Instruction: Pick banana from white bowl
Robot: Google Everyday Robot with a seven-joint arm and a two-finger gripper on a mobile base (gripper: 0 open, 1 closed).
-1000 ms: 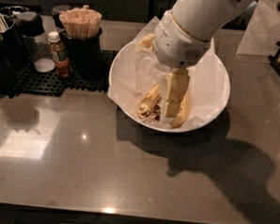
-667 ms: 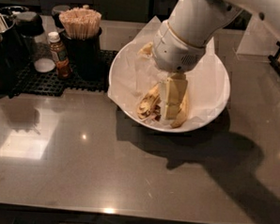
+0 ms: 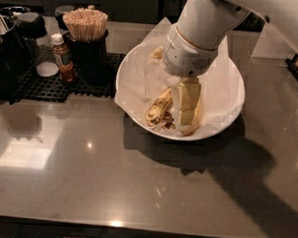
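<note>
The white bowl (image 3: 224, 122) sits on the grey counter (image 3: 110, 184) right of the frame's centre, lined with crinkled white paper. The brown-speckled banana (image 3: 158, 109) lies in its lower middle, dark end toward the near rim. The gripper (image 3: 186, 118) reaches down into the bowl just right of that banana, touching or nearly touching it. I cannot tell whether it is spread or closed. A second yellow banana (image 3: 194, 127) curves out from under the gripper's right side. The thick white arm (image 3: 204, 29) comes in from the upper right and hides the middle of the bowl. In the upper left, a black mat (image 3: 50, 88) holds a black cup of wooden sticks (image 3: 86, 25) and a small brown bottle (image 3: 64, 59).
</note>
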